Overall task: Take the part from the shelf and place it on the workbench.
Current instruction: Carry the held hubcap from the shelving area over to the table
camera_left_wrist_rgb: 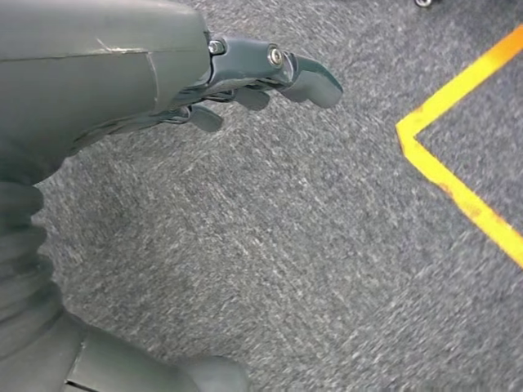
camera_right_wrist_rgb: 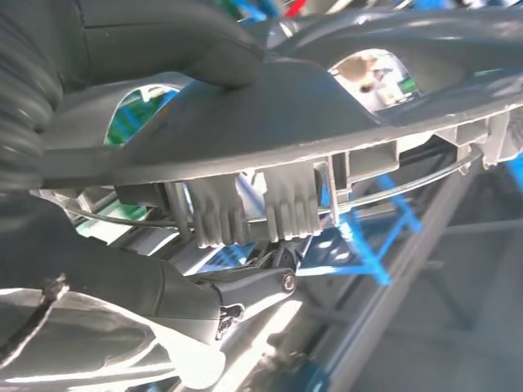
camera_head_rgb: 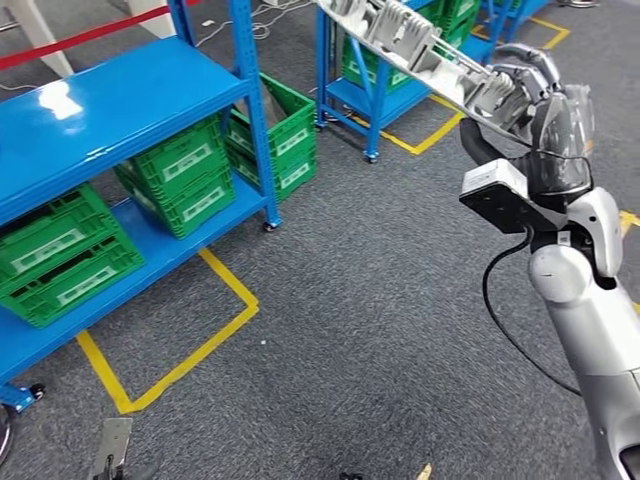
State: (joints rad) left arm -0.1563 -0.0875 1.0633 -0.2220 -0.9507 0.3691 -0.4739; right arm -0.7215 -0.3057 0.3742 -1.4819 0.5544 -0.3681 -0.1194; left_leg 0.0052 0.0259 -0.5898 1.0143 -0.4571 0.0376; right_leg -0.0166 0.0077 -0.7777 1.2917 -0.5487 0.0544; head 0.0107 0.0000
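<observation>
Right robot hand (camera_head_rgb: 521,95) is up high at the right of the head view, fingers wrapped round one end of the part (camera_head_rgb: 400,40), a long grey ribbed plastic piece. The part sticks out up and to the left from the grip, tilted, free end near the top edge. In the right wrist view the fingers (camera_right_wrist_rgb: 256,208) curl under the part's (camera_right_wrist_rgb: 296,122) long bar with the thumb over it, so the hold looks closed and firm. Left robot hand (camera_left_wrist_rgb: 247,73) hangs low over the grey carpet (camera_left_wrist_rgb: 296,269), fingers loosely apart, holding nothing.

Step in hand, by my read: carrying the part away from the shelf toward the table; pick looks done, place not yet done. No table visible, so can't say which way it lies.

To do it well:
- Keep the grip tight; held at one end, the long overhang will likely lever and sag.
- Keep the free end off the blue shelf (camera_head_rgb: 113,100) on the left and the far blue rack (camera_head_rgb: 370,95) with green crates (camera_head_rgb: 185,175).
- Turn slowly so the part doesn't swing.
- Level the part before setting it down.
</observation>
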